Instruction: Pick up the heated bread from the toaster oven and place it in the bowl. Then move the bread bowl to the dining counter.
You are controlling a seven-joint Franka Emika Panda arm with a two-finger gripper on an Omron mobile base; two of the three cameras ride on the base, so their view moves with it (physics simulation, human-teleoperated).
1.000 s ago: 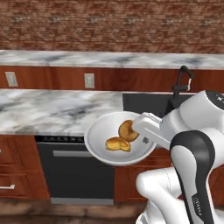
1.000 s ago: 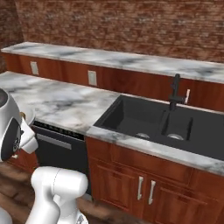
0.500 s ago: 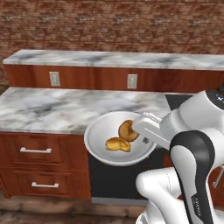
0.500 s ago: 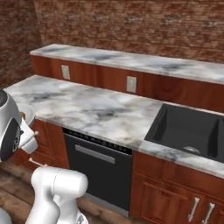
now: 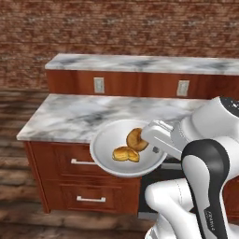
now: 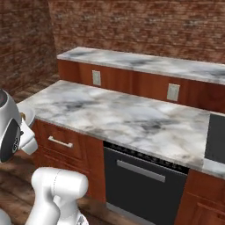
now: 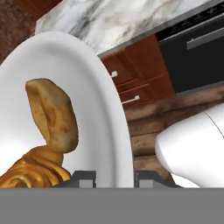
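Observation:
My gripper (image 5: pixel 151 139) is shut on the right rim of the bowl (image 5: pixel 105 140), a wide white dish held level in front of the kitchen counter's edge. Inside it lie the heated bread (image 5: pixel 125 154), a lumpy golden pastry, and a darker brown bun (image 5: pixel 136 139) leaning beside it. In the hand view my gripper (image 7: pixel 114 177) pinches the bowl (image 7: pixel 87 87) at its rim, with the heated bread (image 7: pixel 30 170) at the lower left and the bun (image 7: pixel 54 116) standing above it. The toaster oven and the dining counter are out of view.
A marble kitchen counter (image 5: pixel 79 116) with wooden drawers (image 5: pixel 88 179) runs ahead, with its left end near the bowl. Behind it rises a marble ledge (image 5: pixel 140 63) with wall outlets (image 5: pixel 98 85) below a brick wall. A black dishwasher (image 6: pixel 145 180) and the sink's edge (image 6: pixel 217 136) lie to the right.
The whole scene has slid to the right, so the base has driven left along the counter; the sink has mostly left the view. The bowl stays the same in my grip.

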